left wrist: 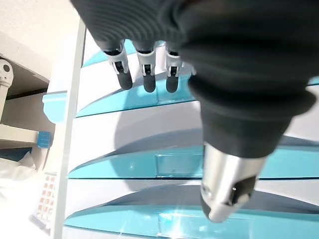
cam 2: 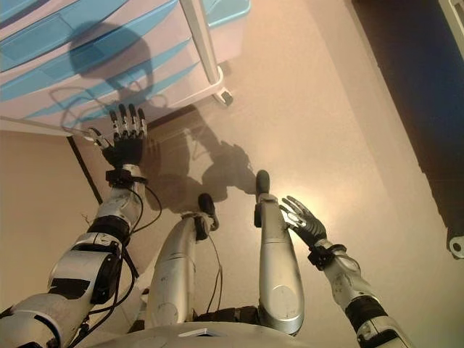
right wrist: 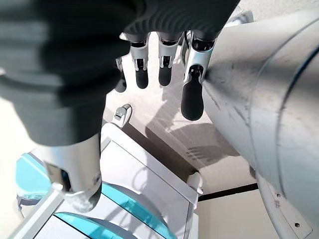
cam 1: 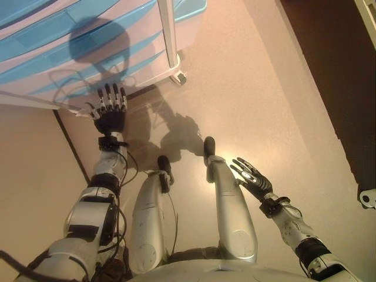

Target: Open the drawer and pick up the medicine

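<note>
L hand reaches toward the drawer unit, fingers straight, near its low edge, not touching; all blue drawers look closed. R hand hangs low w/ fingers relaxed, grasping nothing. Medicine can't be seen.

Both eye views look steeply down from the head at the floor, nearly alike, with the drawer unit filling the upper left of each frame. The left wrist view looks along the left hand from very close, straight at the blue drawer fronts. The right wrist view looks past the right hand toward the same unit, farther off.
</note>
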{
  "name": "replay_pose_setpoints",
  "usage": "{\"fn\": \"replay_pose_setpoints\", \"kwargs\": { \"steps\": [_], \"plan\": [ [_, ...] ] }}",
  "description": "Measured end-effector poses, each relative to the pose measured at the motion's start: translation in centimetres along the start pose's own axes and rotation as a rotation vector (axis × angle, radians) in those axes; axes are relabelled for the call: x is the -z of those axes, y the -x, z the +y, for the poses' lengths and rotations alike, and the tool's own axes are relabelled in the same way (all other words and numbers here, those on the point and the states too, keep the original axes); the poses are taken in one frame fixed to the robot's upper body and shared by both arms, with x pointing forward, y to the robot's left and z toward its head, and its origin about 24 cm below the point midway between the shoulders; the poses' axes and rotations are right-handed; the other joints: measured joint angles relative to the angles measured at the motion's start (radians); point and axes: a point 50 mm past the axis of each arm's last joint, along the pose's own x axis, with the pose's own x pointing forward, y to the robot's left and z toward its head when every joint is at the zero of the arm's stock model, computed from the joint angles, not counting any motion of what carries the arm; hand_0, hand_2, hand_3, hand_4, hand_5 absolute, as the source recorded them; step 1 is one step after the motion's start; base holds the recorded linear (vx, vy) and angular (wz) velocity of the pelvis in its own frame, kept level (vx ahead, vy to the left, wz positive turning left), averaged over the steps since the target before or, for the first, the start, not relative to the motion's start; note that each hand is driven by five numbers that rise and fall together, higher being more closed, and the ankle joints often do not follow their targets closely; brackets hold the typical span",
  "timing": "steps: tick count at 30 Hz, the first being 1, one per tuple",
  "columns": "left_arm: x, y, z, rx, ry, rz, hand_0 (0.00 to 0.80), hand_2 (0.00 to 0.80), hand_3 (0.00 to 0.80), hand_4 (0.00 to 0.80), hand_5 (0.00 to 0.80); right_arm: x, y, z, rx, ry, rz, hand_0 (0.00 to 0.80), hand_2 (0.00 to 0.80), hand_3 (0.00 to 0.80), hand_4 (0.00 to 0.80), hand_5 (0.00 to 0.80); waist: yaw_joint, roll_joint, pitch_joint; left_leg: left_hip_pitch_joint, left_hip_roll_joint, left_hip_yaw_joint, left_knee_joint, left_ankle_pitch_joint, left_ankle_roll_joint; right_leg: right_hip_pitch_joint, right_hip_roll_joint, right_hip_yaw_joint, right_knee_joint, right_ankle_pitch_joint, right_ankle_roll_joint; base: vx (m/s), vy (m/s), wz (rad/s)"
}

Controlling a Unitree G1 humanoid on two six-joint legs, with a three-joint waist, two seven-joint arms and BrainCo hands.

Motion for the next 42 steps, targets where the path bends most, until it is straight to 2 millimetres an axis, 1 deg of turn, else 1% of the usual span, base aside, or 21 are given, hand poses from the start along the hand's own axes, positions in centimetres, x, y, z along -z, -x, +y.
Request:
{"fn": "replay_pose_setpoints", "kwargs": {
  "steps": [5,9,21,30,38,42],
  "plan": [
    [-0.3,-0.2,-0.4,0.021,0.005,-0.016,0.0,0.0,0.0,0.0,0.0,-0.2,0.0,0.1,-0.008,0.005,-0.002,0.0,0.0,0.0,0.0,0.0,-0.001,0.0,0.0,-0.014,0.0,-0.004,0.016,-0.001,0.002,-0.013,-0.001,0.002,0.018,-0.002,-0.001,0.006,0.02,0.01],
    [-0.4,-1.1,-1.6,0.087,0.007,-0.034,0.0,0.0,0.0,0.0,0.0,-0.3,0.0,0.1,-0.01,0.006,-0.004,0.0,0.0,0.0,0.0,0.0,0.0,-0.001,0.001,-0.015,-0.002,-0.005,0.018,0.0,0.003,-0.019,-0.003,0.003,0.031,-0.008,-0.003,0.0,0.0,0.0],
    [-2.3,-2.9,-3.8,0.167,-0.059,-0.058,0.0,0.0,0.0,0.0,0.0,-0.2,0.1,-0.1,-0.019,0.006,0.001,0.0,0.0,0.0,0.0,0.0,-0.004,-0.001,0.001,-0.013,-0.001,-0.01,0.019,-0.002,-0.001,-0.019,-0.003,0.0,0.046,-0.018,-0.007,0.0,0.0,0.0],
    [-2.8,-3.3,-4.4,0.18,-0.074,-0.06,0.0,0.0,0.0,0.0,0.0,-0.2,0.2,-0.2,-0.03,0.009,-0.002,0.0,0.0,0.0,0.0,0.0,-0.004,-0.001,0.001,-0.013,-0.002,-0.01,0.019,-0.002,-0.002,-0.018,-0.004,0.0,0.046,-0.018,-0.007,0.0,0.0,0.0],
    [-3.6,-5.1,-6.3,0.18,-0.104,-0.064,0.0,0.0,0.0,0.0,0.0,-0.2,0.3,-0.2,-0.032,0.01,-0.001,0.0,0.0,0.0,0.0,0.0,-0.006,-0.001,0.001,-0.013,-0.001,-0.01,0.019,-0.003,-0.003,-0.019,-0.003,0.0,0.046,-0.018,-0.007,0.009,0.006,0.0],
    [-3.8,-5.3,-6.5,0.172,-0.11,-0.064,0.0,0.0,0.0,0.0,0.0,-0.2,0.3,-0.3,-0.029,0.012,0.0,0.0,0.0,0.0,0.0,0.0,-0.008,-0.001,0.001,-0.014,-0.001,-0.009,0.019,-0.003,-0.004,-0.021,-0.003,0.0,0.046,-0.018,-0.007,0.034,0.023,-0.01]
  ]
}}
